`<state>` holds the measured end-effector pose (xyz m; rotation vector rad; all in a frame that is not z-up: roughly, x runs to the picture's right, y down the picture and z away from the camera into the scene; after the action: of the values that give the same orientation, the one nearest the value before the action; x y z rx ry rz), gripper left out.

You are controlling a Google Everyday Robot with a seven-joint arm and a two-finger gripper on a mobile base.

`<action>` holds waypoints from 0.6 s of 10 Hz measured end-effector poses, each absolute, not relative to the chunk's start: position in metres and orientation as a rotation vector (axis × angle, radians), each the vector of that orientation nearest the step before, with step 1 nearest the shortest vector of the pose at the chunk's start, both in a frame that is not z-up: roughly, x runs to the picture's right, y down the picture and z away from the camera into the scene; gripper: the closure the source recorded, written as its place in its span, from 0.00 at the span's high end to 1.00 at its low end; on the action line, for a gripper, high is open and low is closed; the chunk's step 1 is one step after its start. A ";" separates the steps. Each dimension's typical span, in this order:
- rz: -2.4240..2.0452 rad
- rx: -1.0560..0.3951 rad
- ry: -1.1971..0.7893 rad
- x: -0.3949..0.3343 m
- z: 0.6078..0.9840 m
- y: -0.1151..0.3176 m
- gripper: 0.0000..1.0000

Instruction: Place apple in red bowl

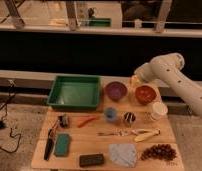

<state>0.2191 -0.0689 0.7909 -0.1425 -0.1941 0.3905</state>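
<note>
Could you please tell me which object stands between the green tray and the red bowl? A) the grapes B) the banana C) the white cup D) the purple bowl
D: the purple bowl sits between the green tray and the red bowl, with the gripper hovering behind the gap between the two bowls.

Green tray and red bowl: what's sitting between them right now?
In the camera view, the purple bowl lies between the green tray and the red bowl. The gripper is in the air behind the gap between the two bowls.
</note>
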 end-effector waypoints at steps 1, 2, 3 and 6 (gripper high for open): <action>0.392 -0.143 -0.194 0.220 0.791 -0.069 0.06; 0.392 -0.143 -0.194 0.220 0.791 -0.068 0.06; 0.392 -0.143 -0.194 0.220 0.791 -0.068 0.06; 0.390 -0.144 -0.196 0.218 0.791 -0.069 0.06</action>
<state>0.2178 -0.0690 0.7912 -0.1436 -0.1957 0.3904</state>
